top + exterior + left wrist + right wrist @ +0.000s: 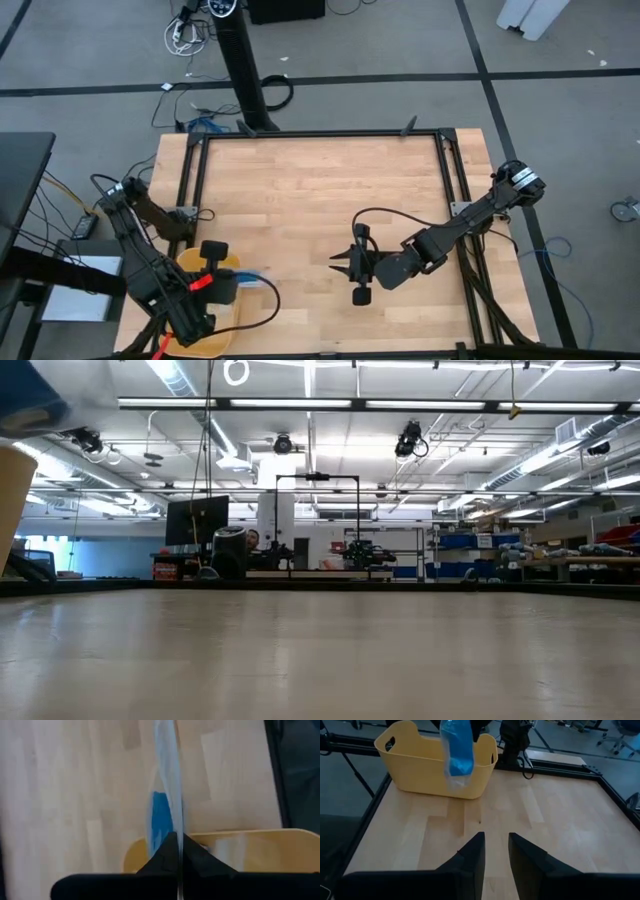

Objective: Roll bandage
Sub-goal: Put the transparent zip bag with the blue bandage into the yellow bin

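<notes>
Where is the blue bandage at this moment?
The bandage hangs inside a clear plastic bag pinched by the left gripper, just above the yellow basket at the table's front-left corner.

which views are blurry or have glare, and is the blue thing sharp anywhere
Left wrist view: the bagged bandage is close up and soft. Right wrist view shows it most clearly, over the yellow basket. Low view: bright ceiling strip lights, blurred blue at its corner.
</notes>
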